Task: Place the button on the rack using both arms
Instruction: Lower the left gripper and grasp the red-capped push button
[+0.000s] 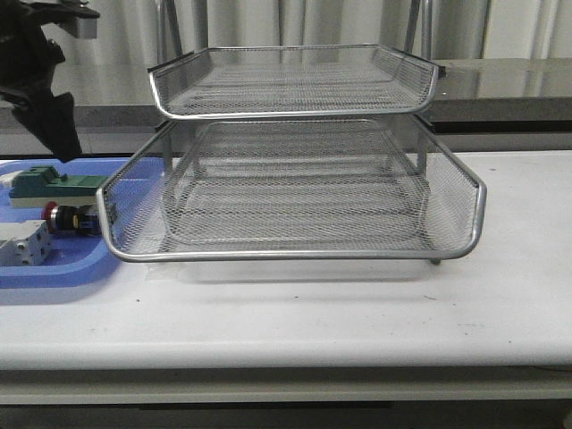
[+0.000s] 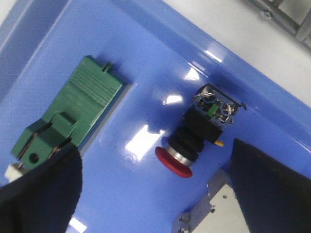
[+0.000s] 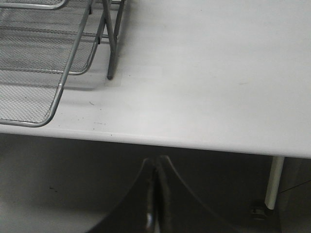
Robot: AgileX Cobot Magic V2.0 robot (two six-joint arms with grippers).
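- Fingers of our left gripper spread wide above the button, nothing held; our right gripper is pressed closed off the table's edge.
- Button lies in the blue tray beside the rack.
- Approach step, we judge: next, descend and pinch.
- One button, one green block, one rack.

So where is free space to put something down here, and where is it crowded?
Free: the white table right of the rack and the strip before it. The rack's mesh tiers look empty. Crowded: the blue tray, holding the button, green block and white block.
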